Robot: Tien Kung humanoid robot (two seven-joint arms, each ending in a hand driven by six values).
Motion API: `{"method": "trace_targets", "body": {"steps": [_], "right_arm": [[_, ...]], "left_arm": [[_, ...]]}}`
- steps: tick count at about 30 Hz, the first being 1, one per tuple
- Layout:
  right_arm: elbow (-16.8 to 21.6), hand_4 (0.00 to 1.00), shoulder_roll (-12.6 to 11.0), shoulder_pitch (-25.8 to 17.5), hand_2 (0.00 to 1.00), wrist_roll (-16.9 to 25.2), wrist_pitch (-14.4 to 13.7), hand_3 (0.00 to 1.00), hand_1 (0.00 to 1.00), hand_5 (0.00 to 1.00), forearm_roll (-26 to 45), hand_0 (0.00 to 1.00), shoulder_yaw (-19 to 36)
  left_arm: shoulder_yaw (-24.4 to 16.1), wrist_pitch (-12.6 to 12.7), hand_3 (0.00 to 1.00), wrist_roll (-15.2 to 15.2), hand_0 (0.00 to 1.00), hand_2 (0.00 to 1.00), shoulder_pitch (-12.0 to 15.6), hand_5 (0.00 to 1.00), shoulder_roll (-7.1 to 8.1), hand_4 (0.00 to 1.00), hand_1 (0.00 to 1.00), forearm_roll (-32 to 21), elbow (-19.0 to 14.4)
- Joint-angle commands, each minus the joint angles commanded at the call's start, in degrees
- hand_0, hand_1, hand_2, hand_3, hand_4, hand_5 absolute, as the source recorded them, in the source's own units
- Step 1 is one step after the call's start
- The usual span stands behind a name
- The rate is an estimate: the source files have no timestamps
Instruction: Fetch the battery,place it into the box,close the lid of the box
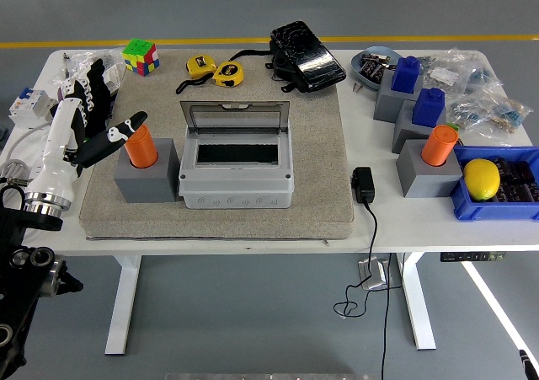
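The grey box [237, 178] sits near the front of a tan mat [320, 186] on the white bench [253, 238], its clear lid [235, 115] standing open at the back and its inside dark. Just left of the box, touching or nearly so, a grey block [145, 184] carries an upright orange battery [141, 147]. The left hand [101, 119] reaches in from the left of the box, its black fingers [126, 129] spread loosely, one fingertip at the top of the battery; it has hold of nothing that can be seen. Right of the box, off the mat, a black plug [363, 184] trails its cable over the bench edge, and beyond it a second orange battery [439, 146] stands on another grey block beside a blue tray [497, 207] with a yellow lemon [482, 179]. Behind the box lie two yellow tape measures [216, 71], a black pouch [306, 56] and a colourful puzzle cube [141, 56].
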Motion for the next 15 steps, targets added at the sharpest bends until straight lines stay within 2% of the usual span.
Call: {"method": "trace_targets", "body": {"steps": [3, 4, 8, 9, 10, 15], "right_arm": [[0.0, 0.998, 0.0, 0.0, 0.767, 0.0, 0.0, 0.794, 0.796, 0.998, 0.0, 0.818, 0.1], [0.0, 0.998, 0.0, -0.1, 0.767, 0.0, 0.0, 0.794, 0.796, 0.998, 0.0, 0.818, 0.1], [0.0, 0.998, 0.1, 0.0, 0.767, 0.1, 0.0, 0.794, 0.796, 0.998, 0.0, 0.818, 0.1], [0.0, 0.998, 0.2, 0.0, 0.767, 0.1, 0.0, 0.794, 0.796, 0.998, 0.2, 0.818, -0.1], [0.0, 0.998, 0.2, 0.0, 0.767, 0.2, 0.0, 0.793, 0.796, 0.998, 0.3, 0.818, -0.2], [0.0, 0.998, 0.2, 0.0, 0.767, 0.1, 0.0, 0.793, 0.796, 0.998, -0.1, 0.818, 0.2]], "left_arm": [[-0.1, 0.7, 0.993, -0.3, 0.891, 0.998, -0.4, 0.061, -0.01, 0.998, 0.982, -0.2, 0.9], [-0.1, 1.0, 0.989, -0.4, 0.887, 0.998, -0.6, 0.032, 0.00, 0.998, 0.976, -0.2, 1.4], [0.3, 0.9, 0.989, -0.5, 0.887, 0.998, -1.7, 0.032, 0.08, 0.998, 0.976, -0.8, 4.0], [0.4, 0.5, 0.989, -0.5, 0.887, 0.998, -1.8, 0.032, 0.01, 0.998, 0.976, -1.1, 4.5], [0.5, -0.3, 0.985, -0.4, 0.912, 0.998, -2.0, 0.216, -0.09, 0.998, 0.984, -1.6, 5.1], [1.6, -6.3, 0.985, 0.9, 0.912, 0.998, -2.4, 0.216, -0.29, 0.998, 0.984, -4.6, 6.9]]}}
